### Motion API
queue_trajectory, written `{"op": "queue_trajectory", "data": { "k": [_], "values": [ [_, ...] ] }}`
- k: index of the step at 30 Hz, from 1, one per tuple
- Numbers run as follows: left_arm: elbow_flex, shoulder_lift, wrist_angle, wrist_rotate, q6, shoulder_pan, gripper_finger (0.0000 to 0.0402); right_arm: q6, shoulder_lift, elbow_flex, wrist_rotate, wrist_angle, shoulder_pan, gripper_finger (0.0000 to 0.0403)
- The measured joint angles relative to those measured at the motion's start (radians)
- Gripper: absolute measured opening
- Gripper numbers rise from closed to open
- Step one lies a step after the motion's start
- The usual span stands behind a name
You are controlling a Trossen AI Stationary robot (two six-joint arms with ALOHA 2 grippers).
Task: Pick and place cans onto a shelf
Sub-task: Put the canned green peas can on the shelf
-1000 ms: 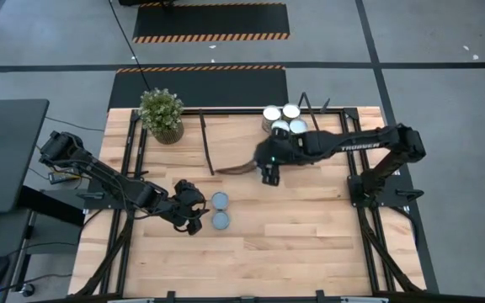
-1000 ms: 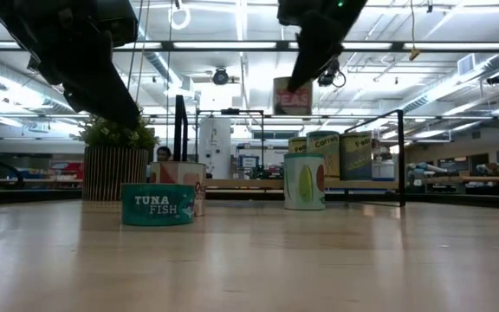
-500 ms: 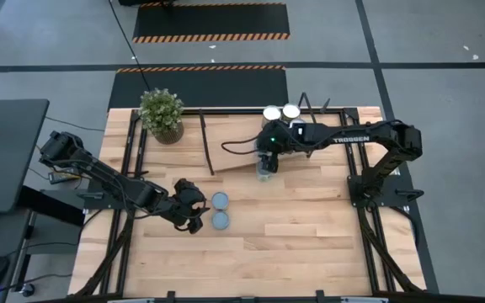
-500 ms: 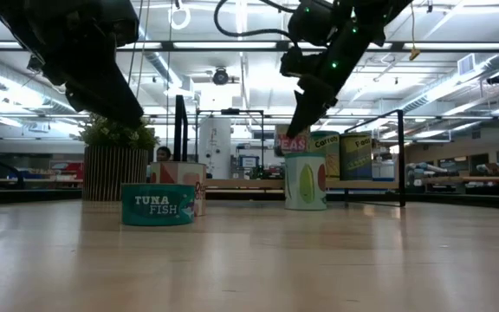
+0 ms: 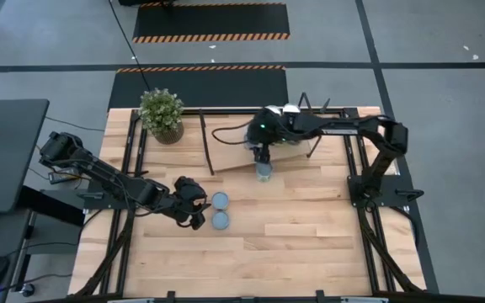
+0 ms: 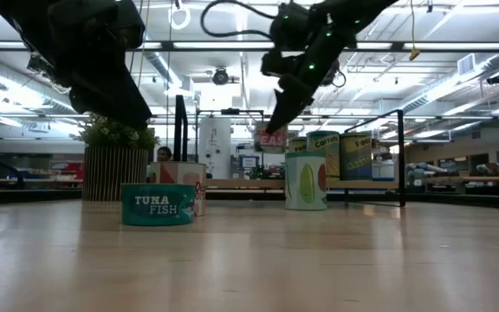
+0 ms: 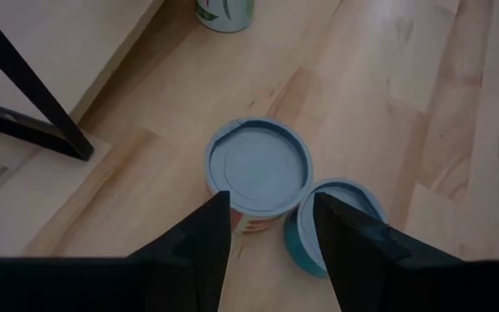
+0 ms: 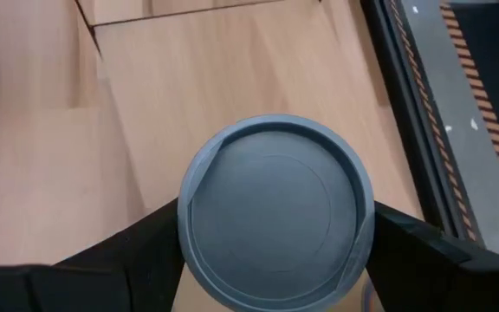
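Risk entry: our right pincer [image 8: 271,260] grips a can [image 8: 274,211] over the shelf [image 5: 234,145], where a tilted release tips it; left pincer [image 7: 267,230] open by two cans.

The light wooden surface [image 5: 310,244] stands on a grey concrete floor [image 5: 445,50] crossed by dark lines. Beyond its far edge lie two black mats [image 5: 211,21] edged with orange and black hazard stripes. A dark desk [image 5: 2,151] sits beside the surface's left side. A potted plant [image 5: 162,114] stands at the far left corner. Seen level across the surface, a large open hall shows behind, with long ceiling strip lights [image 6: 444,82], exposed ducts and a white cylindrical tank [image 6: 215,147]
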Motion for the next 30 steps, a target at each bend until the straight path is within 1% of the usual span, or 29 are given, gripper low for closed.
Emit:
{"op": "queue_trajectory", "data": {
  "k": [2, 5, 10, 15, 19, 22, 27, 30],
  "values": [
    [0.000, 0.000, -0.002, 0.000, -0.007, 0.000, 0.0172, -0.016, 0.036, 0.037, -0.002, -0.006, -0.009, 0.0307],
    [0.000, 0.000, -0.002, 0.001, -0.014, 0.000, 0.0172, -0.036, 0.069, 0.056, -0.018, -0.017, -0.031, 0.0307],
    [0.000, 0.000, -0.008, 0.001, -0.033, 0.000, 0.0172, -0.104, 0.069, 0.033, -0.067, -0.042, -0.068, 0.0307],
    [0.000, 0.000, -0.008, 0.001, -0.035, 0.000, 0.0172, -0.148, 0.069, 0.026, -0.150, -0.091, -0.111, 0.0307],
    [0.000, 0.000, -0.008, 0.001, -0.036, 0.000, 0.0172, -0.195, 0.070, 0.017, -0.155, -0.112, -0.119, 0.0312],
    [0.000, 0.000, -0.008, 0.002, -0.036, 0.000, 0.0172, -0.228, 0.070, 0.017, -0.152, -0.146, -0.118, 0.0328],
    [0.000, 0.000, -0.008, 0.002, -0.032, 0.000, 0.0172, -0.241, 0.070, 0.017, -0.064, -0.158, -0.101, 0.0362],
    [0.000, 0.000, -0.008, 0.002, -0.032, 0.000, 0.0172, -0.238, 0.070, 0.017, -0.037, -0.157, -0.086, 0.0374]
  ]
}}
